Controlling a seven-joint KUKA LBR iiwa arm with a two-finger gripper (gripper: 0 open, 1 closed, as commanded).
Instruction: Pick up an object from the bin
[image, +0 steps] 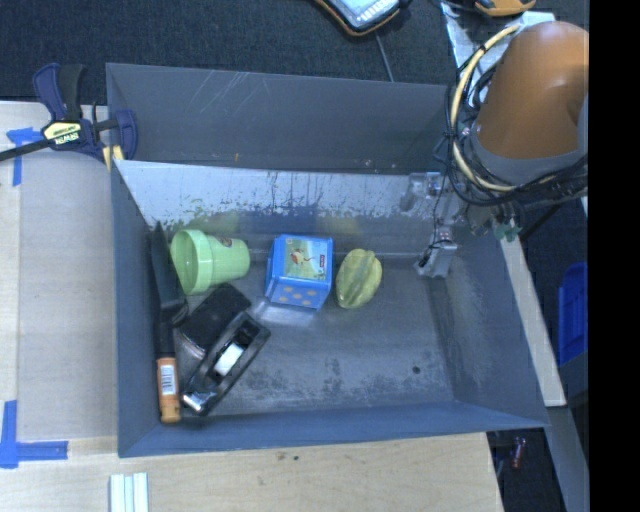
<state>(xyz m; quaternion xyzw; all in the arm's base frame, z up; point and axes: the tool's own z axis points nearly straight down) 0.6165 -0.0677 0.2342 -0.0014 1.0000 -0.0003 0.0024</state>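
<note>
- Hanging near the bin's (280, 120) right wall, your gripper (437, 258) sits low; whether it is open or closed you cannot tell.
- Nearest it lies a green fruit (359, 278), apart, toward the view's left.
- Farther left: box (300, 271), cup (208, 260), tape dispenser (222, 350).

Over by the left wall of the bin (300, 130), a pale green cup (207, 260) lies on its side. Below it a black tape dispenser (225, 362) sits tilted, and an orange-labelled tube (168, 385) lies just beside that. Further right, near the back wall, a blue box (300, 270) stands just beside a ridged yellow-green fruit (358, 278). Outside the bin, at the back, there's a black gadget (365, 12) with a cable.
</note>
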